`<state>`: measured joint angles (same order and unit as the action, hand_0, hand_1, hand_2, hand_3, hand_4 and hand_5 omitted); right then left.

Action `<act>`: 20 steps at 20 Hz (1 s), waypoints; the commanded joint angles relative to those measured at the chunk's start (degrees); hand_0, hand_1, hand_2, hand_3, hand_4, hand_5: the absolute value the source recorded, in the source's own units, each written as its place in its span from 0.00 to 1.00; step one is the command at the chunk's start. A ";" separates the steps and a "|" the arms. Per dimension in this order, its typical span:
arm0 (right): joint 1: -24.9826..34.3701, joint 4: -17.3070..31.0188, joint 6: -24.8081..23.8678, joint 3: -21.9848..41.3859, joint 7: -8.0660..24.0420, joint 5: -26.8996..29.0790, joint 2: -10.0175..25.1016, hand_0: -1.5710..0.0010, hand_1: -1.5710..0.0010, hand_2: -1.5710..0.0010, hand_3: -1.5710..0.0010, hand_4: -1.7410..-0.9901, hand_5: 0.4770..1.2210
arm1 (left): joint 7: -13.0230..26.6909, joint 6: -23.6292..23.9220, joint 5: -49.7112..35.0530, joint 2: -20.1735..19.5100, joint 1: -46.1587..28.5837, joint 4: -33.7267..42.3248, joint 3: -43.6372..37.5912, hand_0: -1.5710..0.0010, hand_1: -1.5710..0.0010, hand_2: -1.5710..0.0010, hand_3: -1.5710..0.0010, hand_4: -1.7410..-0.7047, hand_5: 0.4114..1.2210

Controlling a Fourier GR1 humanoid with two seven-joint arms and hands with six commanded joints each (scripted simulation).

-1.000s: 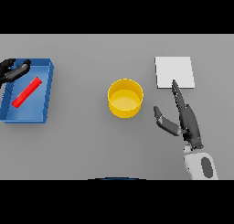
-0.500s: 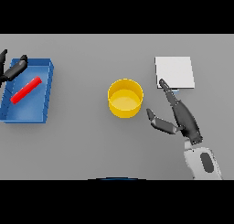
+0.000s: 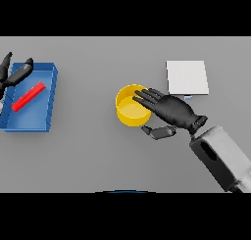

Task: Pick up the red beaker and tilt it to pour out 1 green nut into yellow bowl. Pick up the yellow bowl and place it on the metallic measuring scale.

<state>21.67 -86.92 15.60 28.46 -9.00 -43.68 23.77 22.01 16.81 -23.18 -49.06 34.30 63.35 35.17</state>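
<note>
Over upright yellow bowl (image 3: 131,112) — right hand (image 3: 172,111)

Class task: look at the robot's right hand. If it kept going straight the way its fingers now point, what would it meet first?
The right hand points left, its fingers already over the near rim of the yellow bowl. The bowl would be met first, though height above the rim is unclear.

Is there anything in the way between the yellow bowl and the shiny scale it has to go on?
Nothing visible. The yellow bowl and the scale have only bare table between them; the right hand reaches over the bowl's rim.
</note>
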 commanded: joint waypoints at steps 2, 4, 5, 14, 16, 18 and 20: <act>3.33 1.59 2.47 2.41 -1.33 -1.90 0.73 1.00 1.00 1.00 1.00 0.70 0.31 | -0.45 0.04 -0.09 -0.37 -0.16 0.77 -0.10 1.00 1.00 1.00 1.00 0.99 0.33; 6.71 4.96 4.00 4.41 -3.44 -3.40 1.16 1.00 1.00 1.00 1.00 0.70 0.31 | -1.07 -0.29 -0.78 -0.54 -1.03 0.60 -0.51 1.00 1.00 1.00 1.00 0.99 0.34; 7.72 6.37 4.76 5.39 -3.51 -3.91 0.60 1.00 1.00 1.00 1.00 0.70 0.31 | -0.84 -0.09 -0.88 -0.48 -1.05 1.12 -0.48 1.00 1.00 1.00 1.00 0.98 0.34; 16.57 17.67 9.14 11.94 -4.63 -9.01 -1.49 1.00 1.00 1.00 1.00 0.64 0.32 | -1.56 -0.68 -1.31 -1.11 -1.15 0.37 -1.14 1.00 1.00 1.00 1.00 0.98 0.34; 17.40 18.94 10.33 12.76 -4.86 -9.47 -1.50 1.00 1.00 1.00 1.00 0.63 0.34 | -1.61 -0.38 -1.82 -1.60 -1.95 1.35 -1.47 1.00 1.00 1.00 1.00 0.98 0.33; 18.41 20.05 11.64 13.35 -3.51 -9.52 -3.18 1.00 1.00 1.00 1.00 0.61 0.35 | -1.55 -0.55 -1.64 -1.02 -1.50 0.98 -1.17 1.00 1.00 1.00 1.00 0.99 0.34; 18.43 20.65 12.02 13.36 -3.44 -9.39 -3.31 1.00 1.00 1.00 1.00 0.59 0.37 | -2.20 -0.92 -1.88 -1.22 -1.46 0.89 -1.48 1.00 1.00 1.00 1.00 0.99 0.34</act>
<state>40.09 -66.28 27.61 41.82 -12.42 -53.08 20.44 19.82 15.88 -25.07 -50.26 32.84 64.24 33.70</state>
